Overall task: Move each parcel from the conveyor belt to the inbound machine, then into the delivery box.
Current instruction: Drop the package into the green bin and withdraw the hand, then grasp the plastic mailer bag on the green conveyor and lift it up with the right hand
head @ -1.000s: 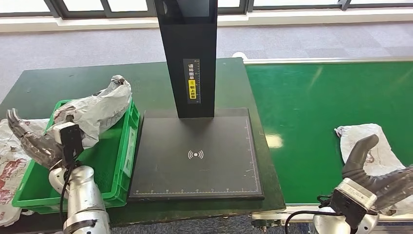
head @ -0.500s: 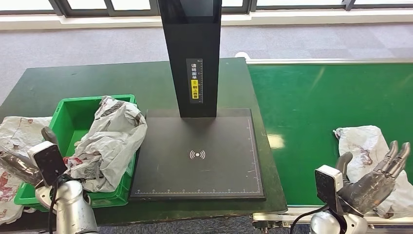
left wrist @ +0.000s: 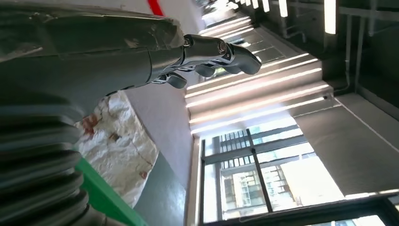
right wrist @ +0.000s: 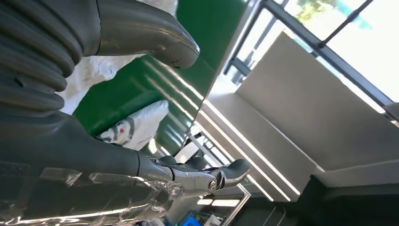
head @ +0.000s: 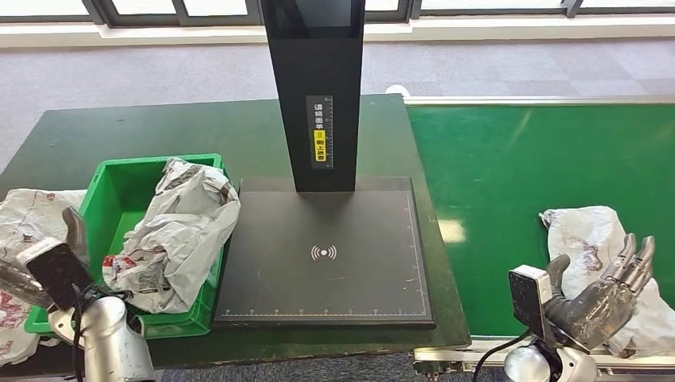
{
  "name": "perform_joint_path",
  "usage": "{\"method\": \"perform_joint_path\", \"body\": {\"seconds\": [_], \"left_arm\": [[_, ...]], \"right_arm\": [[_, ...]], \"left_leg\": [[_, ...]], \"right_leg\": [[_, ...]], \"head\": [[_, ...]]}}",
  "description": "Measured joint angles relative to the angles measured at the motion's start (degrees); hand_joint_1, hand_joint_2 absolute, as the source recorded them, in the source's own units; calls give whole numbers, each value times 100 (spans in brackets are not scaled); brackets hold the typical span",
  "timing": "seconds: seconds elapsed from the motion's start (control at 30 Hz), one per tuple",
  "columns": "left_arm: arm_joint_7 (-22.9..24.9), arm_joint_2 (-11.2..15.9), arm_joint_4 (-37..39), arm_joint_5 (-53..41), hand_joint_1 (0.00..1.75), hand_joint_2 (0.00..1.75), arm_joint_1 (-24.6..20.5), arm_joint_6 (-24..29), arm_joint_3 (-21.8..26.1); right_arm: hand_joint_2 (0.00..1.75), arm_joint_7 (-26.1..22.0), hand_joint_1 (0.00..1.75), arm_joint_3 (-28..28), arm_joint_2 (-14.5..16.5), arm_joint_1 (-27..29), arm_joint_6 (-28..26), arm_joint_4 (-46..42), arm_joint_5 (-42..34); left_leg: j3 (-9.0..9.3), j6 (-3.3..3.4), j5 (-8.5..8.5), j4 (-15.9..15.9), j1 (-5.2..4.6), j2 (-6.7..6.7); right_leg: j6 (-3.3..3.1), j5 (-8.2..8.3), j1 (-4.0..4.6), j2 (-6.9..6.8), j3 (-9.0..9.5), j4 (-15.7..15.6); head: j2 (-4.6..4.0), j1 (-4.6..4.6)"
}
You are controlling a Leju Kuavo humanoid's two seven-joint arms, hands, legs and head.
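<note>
Change: since a second ago, parcel (head: 179,231) has dropped out of the left hand and now lies in the box (head: 119,183); left hand (head: 36,267) has barely moved; right hand (head: 605,294) has turned palm-up beside the belt parcel.
Head, left side: grey parcel slumps in the green box, one edge hanging over the rim toward the scanner (head: 322,255). Left hand is clear of it, fingers loose, holding nothing.
Head, scan plate: bare black surface under the post.
Head, right side: next parcel (head: 597,239) lies on the belt (head: 517,175) near its front edge. Right hand sits just at it, fingers spread wide, no grip yet.
Head, table edge: more crumpled bags (head: 24,215) lie outside the box, on its left.
Left wrist: fingers (left wrist: 221,49) slightly curled, empty; a white bag (left wrist: 117,146) beside the green rim.
Right wrist: thumb and fingers (right wrist: 207,176) apart, empty; white parcel (right wrist: 134,127) on green belt beyond.
Progress: one parcel looks delivered; the belt parcel has both steps left, scanner then box.
Next: likely a grasp on the belt parcel by the right hand.
</note>
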Motion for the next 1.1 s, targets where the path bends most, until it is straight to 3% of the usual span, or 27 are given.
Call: {"method": "perform_joint_path", "body": {"seconds": [0.1,0.2,0.27,0.37,0.57,0.7,1.1], "left_arm": [[1,61,-14,1381,0,175,170,-489,-893],[-1,112,-36,2318,0,175,207,-1706,-1665],[-1,144,-53,2712,0,175,348,-2338,-2041],[1,185,-60,2963,0,175,584,-2766,-2468],[2,219,-72,3013,0,175,801,-2855,-2865],[2,224,-75,2961,0,175,814,-2853,-2971],[1,235,-268,2873,0,175,1159,-2684,-3199]], "right_arm": [[175,478,0,-482,3,-80,-6,-20,1046],[175,795,0,-1272,36,-471,-6,162,2225],[175,1108,0,-1814,55,-751,-5,427,2888],[175,1627,0,-2317,45,-996,-4,831,3289],[175,1947,0,-2638,5,-1259,-5,1342,3449],[175,2358,0,-2659,-103,-1346,-5,1728,3566],[175,2798,0,-2650,-437,-1490,-7,2762,3616]], "left_leg": [[-16,7,4,2,0,-22],[-43,15,3,3,-2,-25],[-37,19,-8,4,-4,-5],[-3,21,-5,7,-4,3],[-4,19,-5,7,-1,0],[-7,19,-5,6,0,-4],[-7,20,-6,7,0,-5]], "right_leg": [[5,-2,0,-16,2,-2],[12,0,-4,-18,8,-6],[17,-2,-6,-1,15,-10],[25,2,-6,6,11,-10],[23,-2,-2,5,8,-10],[21,-4,-1,3,10,-10],[21,-4,-1,2,10,-10]], "head": [[0,0],[0,2],[0,1],[0,1],[0,1],[0,1],[0,1]]}}
